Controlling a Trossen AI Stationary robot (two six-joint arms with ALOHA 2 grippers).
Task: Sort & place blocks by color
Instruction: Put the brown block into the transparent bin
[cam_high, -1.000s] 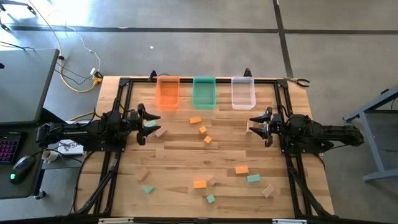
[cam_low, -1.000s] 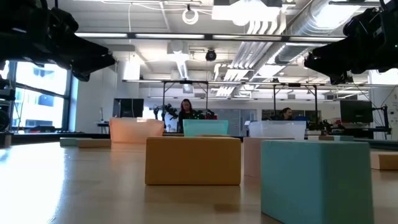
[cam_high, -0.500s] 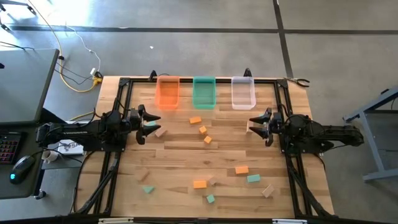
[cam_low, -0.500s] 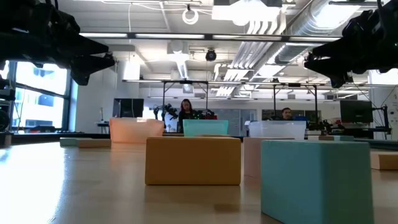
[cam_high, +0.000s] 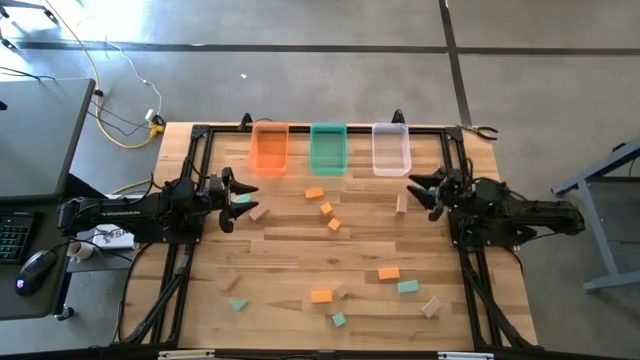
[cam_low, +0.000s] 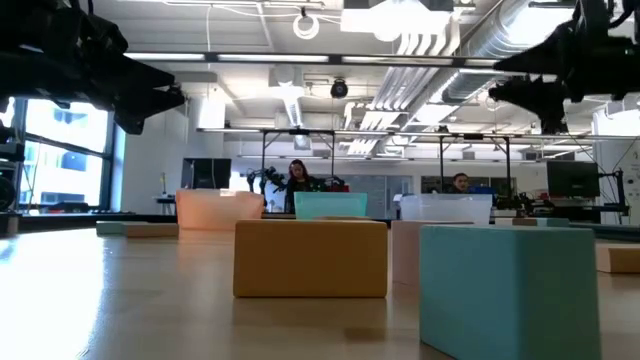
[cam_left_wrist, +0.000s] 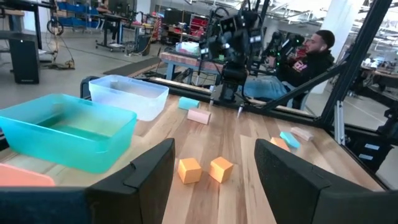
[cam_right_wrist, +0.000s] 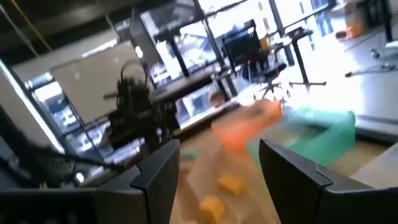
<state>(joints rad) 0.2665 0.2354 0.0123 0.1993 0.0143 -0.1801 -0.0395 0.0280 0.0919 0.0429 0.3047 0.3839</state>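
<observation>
Three bins (cam_high: 329, 148) stand in a row along the table's (cam_high: 290, 255) far edge, with blocks (cam_high: 321, 296) scattered across the middle and toward the near edge.

the right gripper (cam_high: 417, 188), fingers spread, has swung from beside the pale wooden block (cam_high: 401, 204) toward the clear bin (cam_high: 391, 148), rising higher above the desk (cam_high: 290, 262).

Glossy wood table (cam_high: 290, 250), plastic bins (cam_high: 391, 150)

No text, label, brand, number or sign can be read in any of these views.
</observation>
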